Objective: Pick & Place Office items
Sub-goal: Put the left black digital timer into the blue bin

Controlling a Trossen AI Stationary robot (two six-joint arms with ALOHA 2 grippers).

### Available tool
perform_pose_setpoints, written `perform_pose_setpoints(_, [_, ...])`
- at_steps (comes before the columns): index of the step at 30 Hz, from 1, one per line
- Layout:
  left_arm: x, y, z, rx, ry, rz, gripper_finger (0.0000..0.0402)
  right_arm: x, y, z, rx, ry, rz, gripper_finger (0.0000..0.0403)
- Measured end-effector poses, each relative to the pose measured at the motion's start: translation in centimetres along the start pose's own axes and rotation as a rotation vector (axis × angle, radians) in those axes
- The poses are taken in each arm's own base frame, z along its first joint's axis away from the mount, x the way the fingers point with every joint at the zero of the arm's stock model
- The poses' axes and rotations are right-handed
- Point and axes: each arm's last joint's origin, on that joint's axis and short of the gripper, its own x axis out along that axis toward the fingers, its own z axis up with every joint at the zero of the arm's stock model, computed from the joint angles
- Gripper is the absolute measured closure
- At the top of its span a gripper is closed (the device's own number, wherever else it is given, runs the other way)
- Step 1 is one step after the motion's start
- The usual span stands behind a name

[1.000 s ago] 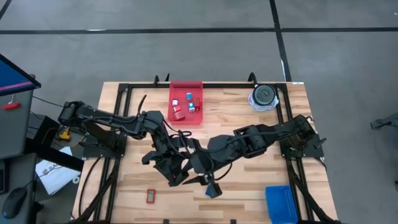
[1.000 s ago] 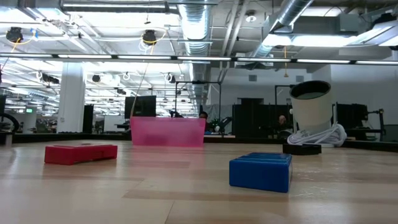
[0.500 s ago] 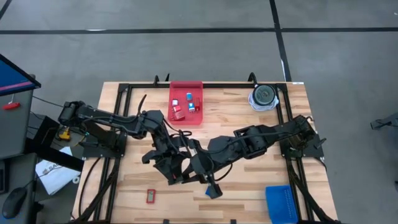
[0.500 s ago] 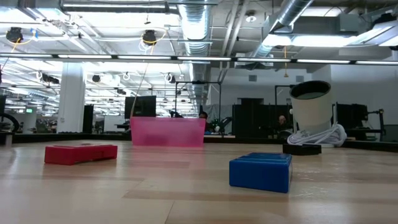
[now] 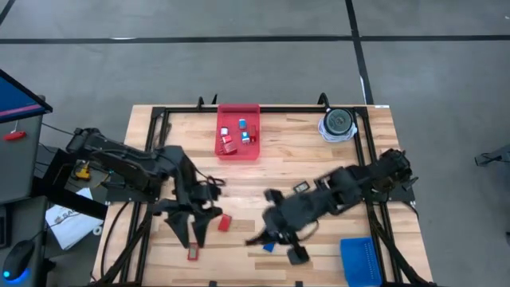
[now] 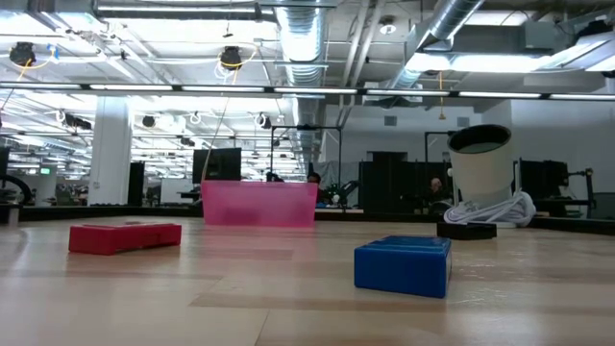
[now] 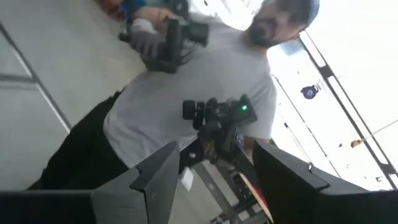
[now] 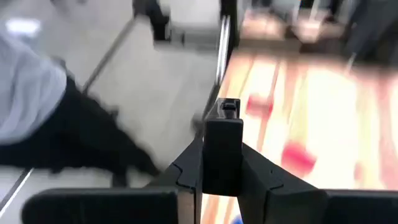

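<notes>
A small red block (image 5: 224, 222) lies flat on the wood between the arms. A second red piece (image 5: 192, 253) (image 6: 125, 236) and a blue block (image 5: 268, 246) (image 6: 404, 264) rest flat near the near edge. Several red, blue and pale pieces sit in the red tray (image 5: 238, 147). My left gripper (image 5: 191, 235) (image 7: 214, 180) hangs open, left of the red block and above the second red piece. My right gripper (image 5: 293, 253) (image 8: 222, 180) is above the blue block, shut on a flat black rectangle (image 8: 222, 143). My right gripper pinches the flat black rectangle between its two fingers (image 8: 186, 171), one on each broad face. The piece's free end (image 8: 227, 109) sticks out past the fingertips. The high view does not show whether it is clear of the table.
A blue tray (image 5: 360, 261) lies at the near right corner. A round grey-and-white disc with a coiled cord (image 5: 338, 123) (image 6: 485, 187) stands at the far right. A person in a grey shirt (image 7: 186, 81) stands beside the table.
The two arms, bunched over the table's middle before, have drawn apart. My left gripper has moved toward the left and near edges, my right gripper toward the right and near edges. The small red block now shows uncovered.
</notes>
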Motion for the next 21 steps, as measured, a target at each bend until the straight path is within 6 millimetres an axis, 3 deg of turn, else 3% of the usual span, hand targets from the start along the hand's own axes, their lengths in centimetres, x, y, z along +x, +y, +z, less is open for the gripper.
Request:
perform_pose_setpoints(3, [-0.9, -1.6, -0.6, 0.022, -0.028, 0.046, 0.0216, -0.1, 1.6, -1.7, 0.058, 0.131, -0.022, 0.0346])
perform_pose_setpoints(7, [-3.0, -3.0, -2.3, 0.065, -0.068, 0.245, 0.0243, -0.4, 3.9, -3.6, 0.121, 0.221, -0.106, 0.0346])
perform_pose_setpoints(14, [-6.7, -5.5, -5.0, 0.139, -0.210, 0.629, 0.0270, -1.6, 8.2, -6.3, 0.243, 0.187, -0.312, 0.0345])
perform_pose_setpoints(21, [-8.3, -6.8, -5.7, 0.235, -0.365, 0.850, 0.0266, -2.8, 11.6, -9.9, 0.464, 0.133, -0.496, 0.0345])
